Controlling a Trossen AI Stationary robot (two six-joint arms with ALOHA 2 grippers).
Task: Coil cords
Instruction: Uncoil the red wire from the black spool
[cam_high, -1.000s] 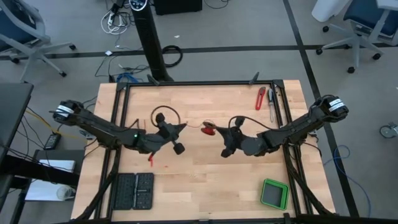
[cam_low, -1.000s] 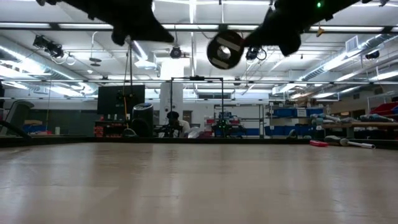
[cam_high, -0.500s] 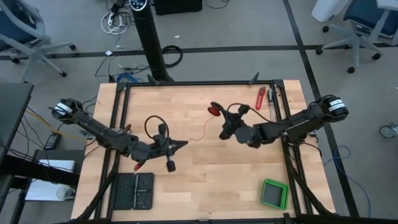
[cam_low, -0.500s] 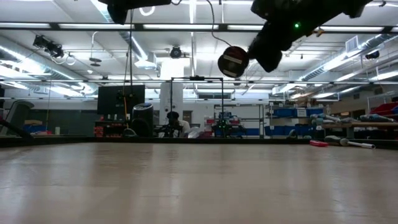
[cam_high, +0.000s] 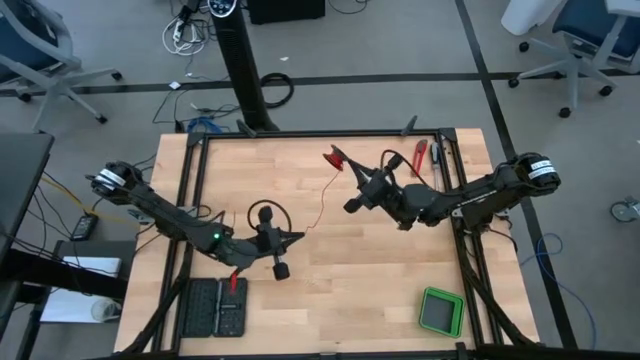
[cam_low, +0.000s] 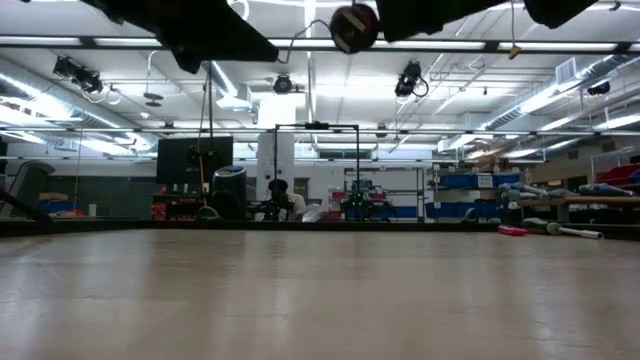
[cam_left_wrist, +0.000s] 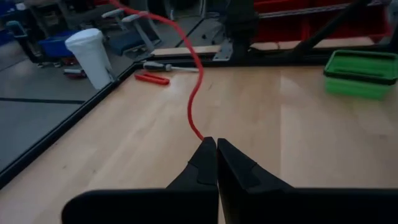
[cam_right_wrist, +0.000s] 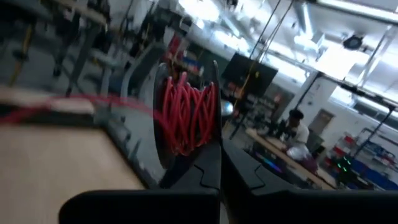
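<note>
- Overhead, the wooden table (cam_high: 330, 290) lies mostly bare inside its black frame (cam_high: 320, 134): a green box (cam_high: 441, 311) sits near the front right corner, a dark ridged tray (cam_high: 218, 306) at the front left edge, and a red-handled tool (cam_high: 419, 158) beside the right rail at the back. The middle and front centre of the board are open.
- Also overhead, the left arm reaches in from the left edge, bent low toward the front, and the left gripper (cam_high: 298, 236) points toward the table's centre with its tips together on the thin red wire (cam_high: 320, 205). The right arm comes in from the right rail, and the right gripper (cam_high: 340, 160) is stretched toward the back centre, carrying a small red bundle of the wire. The wire runs slack between the two grippers.
- From table height, the tabletop is empty across its width, with only tools lying at the far right edge. Both arms show as dark shapes along the upper border, clear of the surface.
- In the left wrist view, the left gripper (cam_left_wrist: 216, 147) has its two dark fingers pressed together, pinching the wire's end (cam_left_wrist: 200, 135), which rises away in a curve over bare wood. The green box (cam_left_wrist: 361, 74) stands well apart.
- In the right wrist view, the right gripper (cam_right_wrist: 219, 163) is closed, with the wound red coil (cam_right_wrist: 189, 119) just above its fingers, tilted up toward the room.
</note>
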